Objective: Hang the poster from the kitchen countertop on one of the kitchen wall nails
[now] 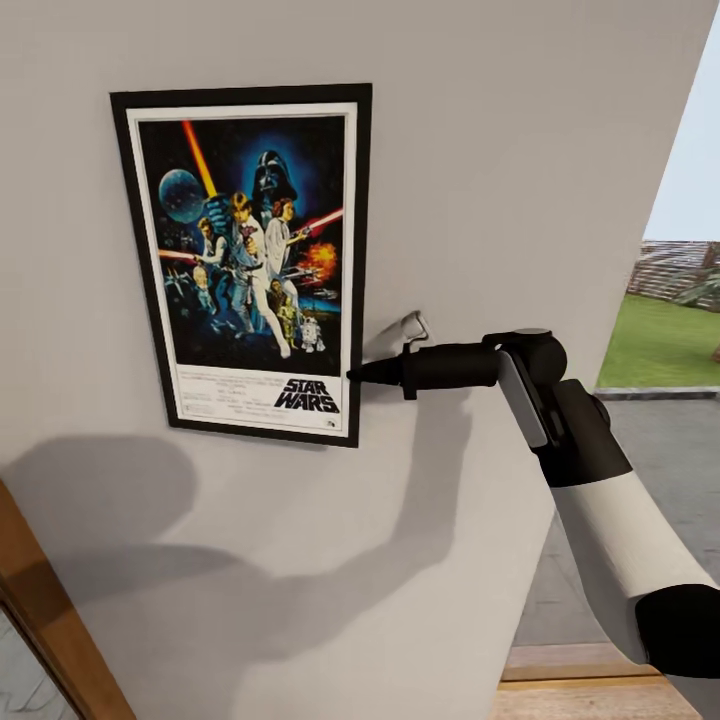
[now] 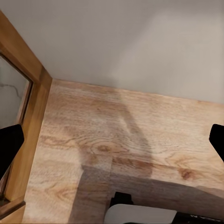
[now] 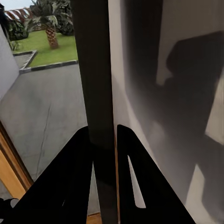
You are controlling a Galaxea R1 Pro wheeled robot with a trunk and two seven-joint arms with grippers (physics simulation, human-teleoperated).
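Poster (image 1: 252, 265), an upright rectangle with a thin black frame, white border, dark blue film artwork and a "STAR WARS" title low down, is held just off the plain pale grey wall (image 1: 480, 150), filling the head view from about 9 to 12 o'clock. The right gripper (image 1: 358, 377), black and slim, reaches in from 3 o'clock and pinches the frame's right edge near its bottom corner; in the right wrist view its two fingers (image 3: 79, 172) are closed on that dark edge. Any nail is hidden behind the poster, so whether it has caught cannot be told. Letting go before it hooks would likely drop the poster to the wooden floor (image 2: 130, 140). The left gripper hangs over that floor, its fingers spread apart and empty.
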